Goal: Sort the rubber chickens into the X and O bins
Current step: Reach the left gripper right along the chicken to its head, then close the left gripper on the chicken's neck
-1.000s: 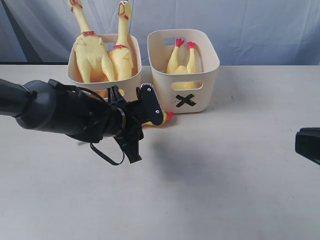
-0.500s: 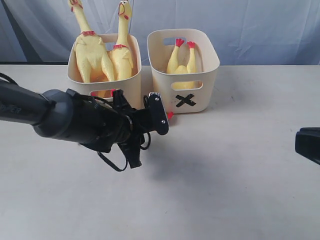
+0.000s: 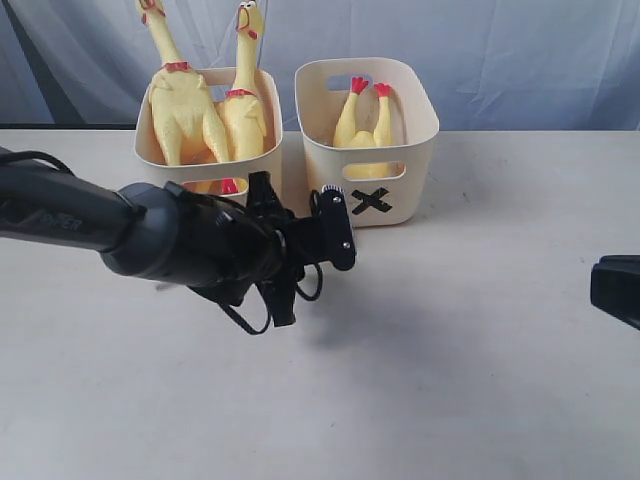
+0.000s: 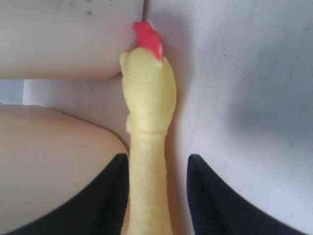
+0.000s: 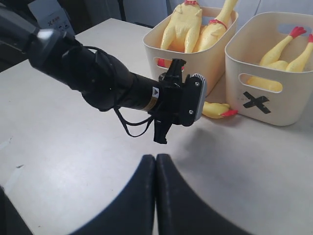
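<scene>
**Between the Tubs, the Left Claw Straddles a Chicken Neck**

At the foot of the two bins, near 12 o'clock on the table point(image 3: 480, 380), the head-and-neck chicken point(image 4: 146, 93) lies flat. Its red comb sits close against a cream bin wall. The left gripper point(image 4: 157, 161) has its two black fingers point(image 4: 105, 196) on either side of the yellow neck. The claw is released, not clenched. One finger lies against the neck, and a strip of table shows between the neck and the other finger. In the exterior view the left arm point(image 3: 150, 235) stretches in from 9 o'clock, and the gripper at its end hides the toy from that camera.

The X bin point(image 3: 415, 190) stands at about 1 o'clock, its black cross facing the camera. The headless body point(image 3: 365, 125) rests inside it with its red feet pointing up. The second bin point(image 3: 150, 155) stands just beside it at 11 o'clock, with its mark hidden behind the arm. It holds the two whole chickens point(image 3: 180, 115) upright side by side, their necks rising above the rim.

The right gripper point(image 5: 155, 196) is clenched, its fingers pressed flat together. It hangs over the table at the 3 o'clock edge, well apart from both bins and from the left arm. A blue curtain point(image 3: 520, 60) closes off the scene behind the bins.
</scene>
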